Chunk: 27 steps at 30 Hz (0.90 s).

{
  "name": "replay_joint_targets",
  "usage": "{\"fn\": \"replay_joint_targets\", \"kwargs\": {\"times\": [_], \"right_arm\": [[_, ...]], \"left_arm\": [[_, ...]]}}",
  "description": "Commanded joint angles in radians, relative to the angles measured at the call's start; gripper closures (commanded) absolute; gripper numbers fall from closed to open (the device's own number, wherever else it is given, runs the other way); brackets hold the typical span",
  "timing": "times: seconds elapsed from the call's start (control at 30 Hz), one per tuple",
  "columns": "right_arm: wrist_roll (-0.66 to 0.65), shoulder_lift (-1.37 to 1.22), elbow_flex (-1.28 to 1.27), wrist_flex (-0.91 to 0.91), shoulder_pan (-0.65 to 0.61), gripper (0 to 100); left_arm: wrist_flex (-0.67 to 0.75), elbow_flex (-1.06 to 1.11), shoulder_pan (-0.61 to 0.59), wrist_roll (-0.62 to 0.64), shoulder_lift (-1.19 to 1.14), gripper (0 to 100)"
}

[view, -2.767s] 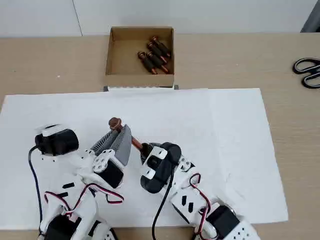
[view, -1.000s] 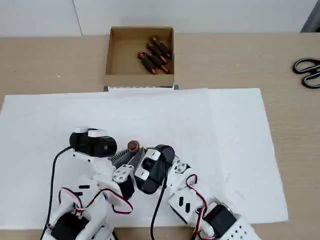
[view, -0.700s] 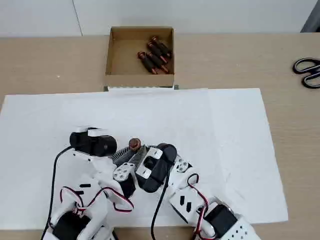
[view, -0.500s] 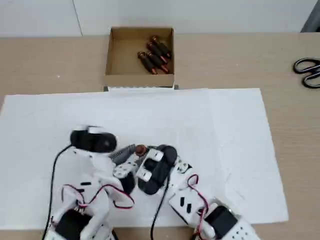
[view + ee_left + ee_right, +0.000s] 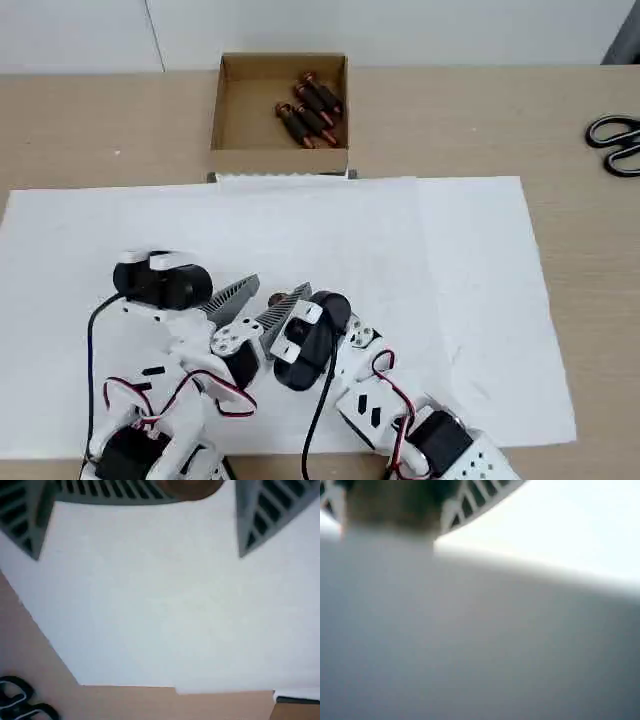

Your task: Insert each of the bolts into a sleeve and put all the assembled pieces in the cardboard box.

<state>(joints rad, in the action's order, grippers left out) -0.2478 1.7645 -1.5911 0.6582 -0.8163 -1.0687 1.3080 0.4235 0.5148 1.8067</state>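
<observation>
left gripper (image 5: 281, 285) released, jaws spread either side of the bolt (image 5: 275, 299); right gripper (image 5: 392, 515) seemingly clenched on it; rigid, light, dark-sleeved metal, best held mid-shank.

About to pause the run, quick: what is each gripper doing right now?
Left gripper: jaws open, holding nothing.
Right gripper: shut on the sleeved bolt.

Spread over the near part of the table (image 5: 450, 120): paper sheet (image 5: 420, 260). Just behind its far edge, left of centre: cardboard box (image 5: 245, 110), with assembled pieces (image 5: 310, 110) in its right half. Far right on bare table, well apart from the box: scissors (image 5: 615, 145). Over the sheet's near part, left gripper (image 5: 258, 300) just beside right arm (image 5: 312, 335), bolt (image 5: 275, 299) between them.
</observation>
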Motion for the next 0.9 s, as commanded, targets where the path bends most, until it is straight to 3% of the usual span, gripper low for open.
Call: {"fn": "replay_joint_targets", "kwargs": {"times": [0.0,0.1,0.27,0.53,0.7,0.87], "right_arm": [[-0.008,0.019,0.012,-0.03,-0.001,99.6],[-0.008,0.019,0.014,-0.03,0.005,99.6],[-0.003,0.019,0.017,-0.03,0.082,99.6],[0.0,0.019,0.018,-0.03,0.266,99.6],[0.112,0.008,0.057,-0.022,0.449,99.6],[0.255,0.008,0.127,0.068,0.567,99.6]], "left_arm": [[0.017,-0.051,-0.04,-0.009,0.009,86],[0.017,-0.051,-0.133,-0.011,0.009,100],[0.015,-0.012,-0.276,-0.04,0.009,99],[0.063,0.213,-0.451,-0.324,0.011,99],[0.152,0.321,-0.466,-0.483,0.011,99],[0.155,0.367,-0.466,-0.511,0.011,99]]}}
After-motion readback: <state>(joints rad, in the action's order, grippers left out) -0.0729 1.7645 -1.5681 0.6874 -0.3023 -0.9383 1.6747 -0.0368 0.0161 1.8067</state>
